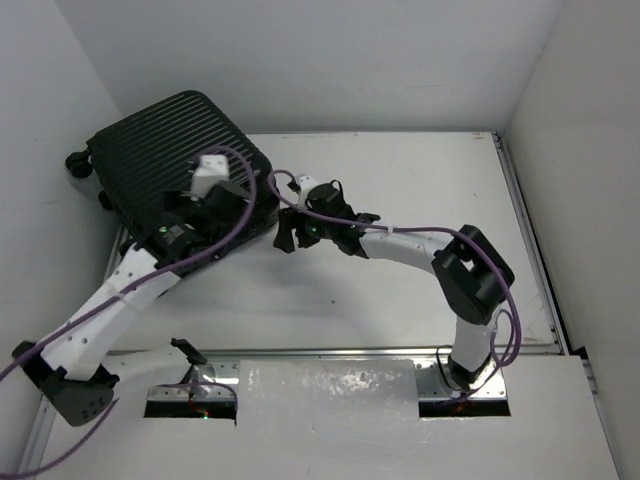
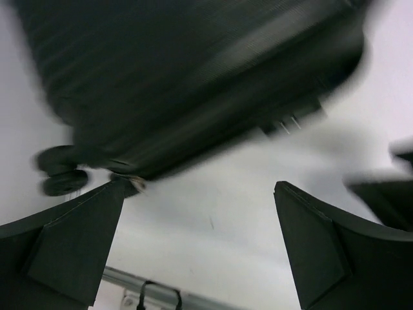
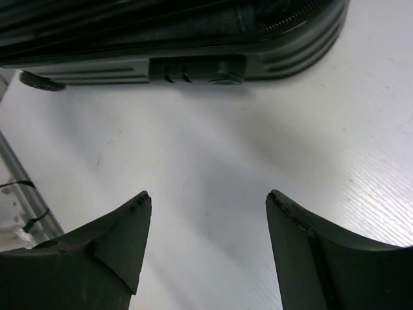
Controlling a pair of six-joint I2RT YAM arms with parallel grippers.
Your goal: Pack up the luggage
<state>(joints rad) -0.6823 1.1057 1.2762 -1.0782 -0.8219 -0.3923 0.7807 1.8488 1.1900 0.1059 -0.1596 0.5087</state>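
Note:
The luggage point(image 1: 170, 150) is a black ribbed suitcase lying closed at the table's far left corner, its wheels point(image 1: 78, 163) pointing left. My left gripper point(image 1: 240, 210) hovers at its near right edge, open, with nothing between the fingers. In the blurred left wrist view the left gripper point(image 2: 200, 184) is over bare table and the luggage point(image 2: 193, 77) lies just beyond. My right gripper point(image 1: 290, 238) is open and empty just off the suitcase's near right corner. The right wrist view has the right gripper point(image 3: 208, 194) over white tabletop, facing the luggage point(image 3: 193, 39) with its zip and side lock point(image 3: 197, 70).
White walls close in the table on the left, back and right. A metal rail point(image 1: 330, 352) runs along the near edge, another point(image 1: 530, 240) along the right. Purple cables point(image 1: 400, 228) trail along both arms. White tabletop point(image 1: 400, 180) stretches right of the suitcase.

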